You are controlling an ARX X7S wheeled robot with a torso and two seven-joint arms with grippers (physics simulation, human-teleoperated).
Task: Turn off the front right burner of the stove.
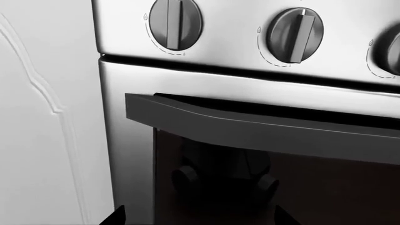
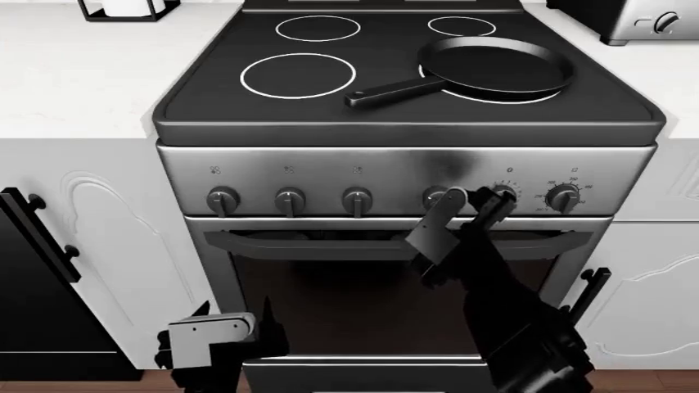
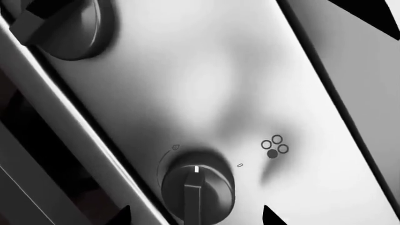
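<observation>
Right gripper (image 2: 472, 201) at the stove (image 2: 410, 176) knob (image 3: 196, 187), jaws open, probably ungripped; turn-off undone; left jaws' state unclear.

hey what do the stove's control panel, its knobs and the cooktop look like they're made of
Control panel: likely brushed stainless steel; silvery with soft, blurry reflections.
Knobs: dark grey, matte, probably plastic, though coated metal is possible.
Cooktop: looks like black glass; flat, smooth, with thin white rings marked on it.
</observation>
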